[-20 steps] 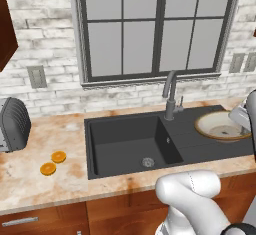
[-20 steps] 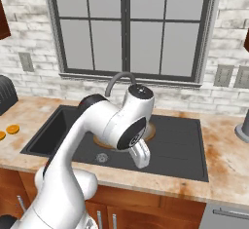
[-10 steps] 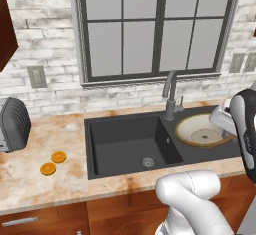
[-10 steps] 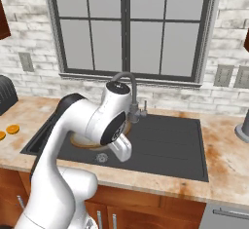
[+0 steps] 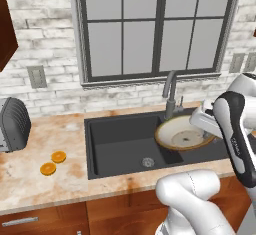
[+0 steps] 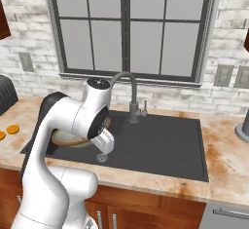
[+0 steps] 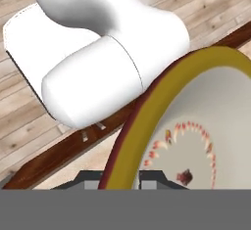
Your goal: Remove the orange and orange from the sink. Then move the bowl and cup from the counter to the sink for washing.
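Oranges out, bowl (image 5: 182,135) on its way into the sink (image 5: 120,144).

Both oranges (image 5: 53,162) lying side by side on the surface (image 5: 30,174) left of the basin, so that half judged done. Bowl carried tilted over the right part of the basin, beside the faucet (image 5: 170,91), rim pinched between narrow fingers (image 7: 128,179); not yet set down. Basin otherwise bare down to its drain (image 5: 147,162). Bowl empty, faint reddish specks inside. Left to do: lowering and releasing the bowl, then fetching the cup, whereabouts not told from these views.
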### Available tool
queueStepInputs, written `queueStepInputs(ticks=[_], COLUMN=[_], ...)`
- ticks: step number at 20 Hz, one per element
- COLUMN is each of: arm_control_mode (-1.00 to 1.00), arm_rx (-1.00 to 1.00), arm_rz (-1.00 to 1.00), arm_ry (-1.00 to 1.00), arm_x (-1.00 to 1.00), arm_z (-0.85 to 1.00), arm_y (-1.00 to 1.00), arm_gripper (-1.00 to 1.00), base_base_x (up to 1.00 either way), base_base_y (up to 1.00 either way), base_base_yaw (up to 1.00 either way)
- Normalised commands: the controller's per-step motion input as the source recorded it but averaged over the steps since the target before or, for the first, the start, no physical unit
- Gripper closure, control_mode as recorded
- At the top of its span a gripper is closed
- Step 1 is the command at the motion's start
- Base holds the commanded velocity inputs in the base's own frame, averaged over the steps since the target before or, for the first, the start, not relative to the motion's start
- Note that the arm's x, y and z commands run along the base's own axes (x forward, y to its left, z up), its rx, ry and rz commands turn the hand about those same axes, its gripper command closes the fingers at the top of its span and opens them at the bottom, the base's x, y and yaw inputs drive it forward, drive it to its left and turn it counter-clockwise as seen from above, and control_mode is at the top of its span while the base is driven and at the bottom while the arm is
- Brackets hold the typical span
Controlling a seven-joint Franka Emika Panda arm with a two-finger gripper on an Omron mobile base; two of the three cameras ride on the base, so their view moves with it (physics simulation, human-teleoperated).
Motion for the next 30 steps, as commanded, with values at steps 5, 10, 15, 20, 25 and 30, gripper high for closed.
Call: queueStepInputs(ticks=[5, 10, 15, 20, 25, 30], arm_control_mode=[-1.00, -1.00, -1.00, -1.00, -1.00, -1.00], arm_rx=[0.05, 0.06, 0.04, 0.01, 0.01, 0.02], arm_rz=[0.03, 0.00, 0.02, 0.00, 0.00, 0.00], arm_ry=[0.00, 0.00, 0.04, 0.09, 0.07, 0.05], arm_x=[0.31, 0.31, 0.29, 0.28, 0.32, 0.35], arm_z=[-0.01, -0.03, -0.12, -0.18, -0.19, -0.21], arm_y=[0.45, 0.41, 0.40, 0.36, 0.33, 0.27], arm_gripper=[1.00, 1.00, 1.00, 1.00, 1.00, 1.00], base_base_x=[0.00, 0.00, 0.00, 0.00, 0.00, 0.00], base_base_y=[0.00, 0.00, 0.00, 0.00, 0.00, 0.00], base_base_yaw=[0.00, 0.00, 0.00, 0.00, 0.00, 0.00])
